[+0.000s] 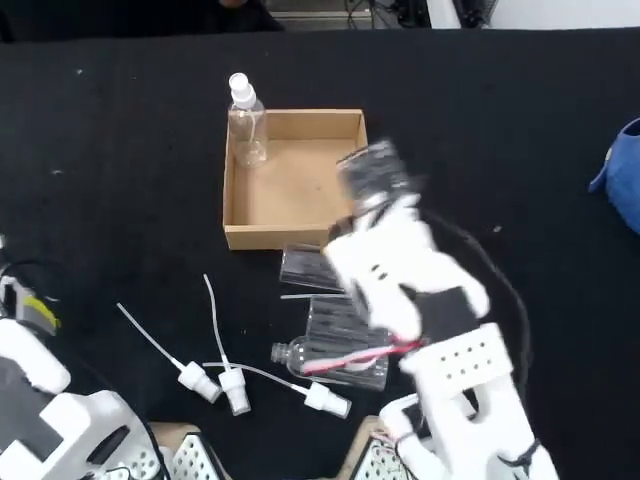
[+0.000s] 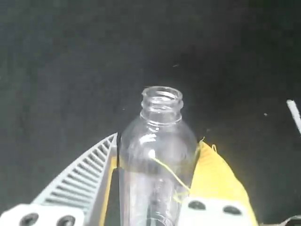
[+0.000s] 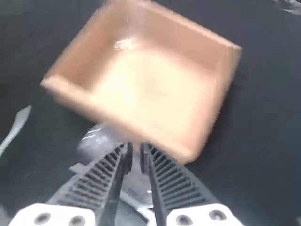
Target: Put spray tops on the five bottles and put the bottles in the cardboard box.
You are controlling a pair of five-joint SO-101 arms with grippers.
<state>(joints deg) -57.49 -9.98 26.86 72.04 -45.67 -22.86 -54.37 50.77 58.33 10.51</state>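
Nearest to us, the left gripper (image 2: 159, 141) pinches a clear plastic bottle (image 2: 157, 122) by its body, with a ribbed white finger (image 2: 89, 174) on one side and a yellow-taped finger (image 2: 211, 174) on the other. This bottle's threaded neck is open and carries no spray top.

We see the right gripper (image 3: 135, 153) with its dark ribbed fingers pressed almost together. Only a thin slit is left between them, and nothing is held. From above, it hangs blurred over the right-hand wall of the cardboard box (image 1: 240, 235), close to the near corner.

The box is shallow, brown and open-topped. One capped bottle (image 1: 246, 125) stands upright in its far left corner, clear with a white spray top. Just in front of the box, uncapped bottles (image 1: 310, 265) lie on their sides, partly hidden under the right arm (image 1: 450, 340). We count three there, the nearest with its bare neck pointing left.

Left of them, three white spray tops (image 1: 232, 385) lie on the table, two of their long thin dip tubes pointing away towards the far side and one pointing left.

The table (image 1: 120, 180) is covered in black cloth. A blue object (image 1: 622, 185) sits at its right edge, well apart from everything else. Beyond the far edge we make out dark shapes and some cables (image 1: 370, 10).
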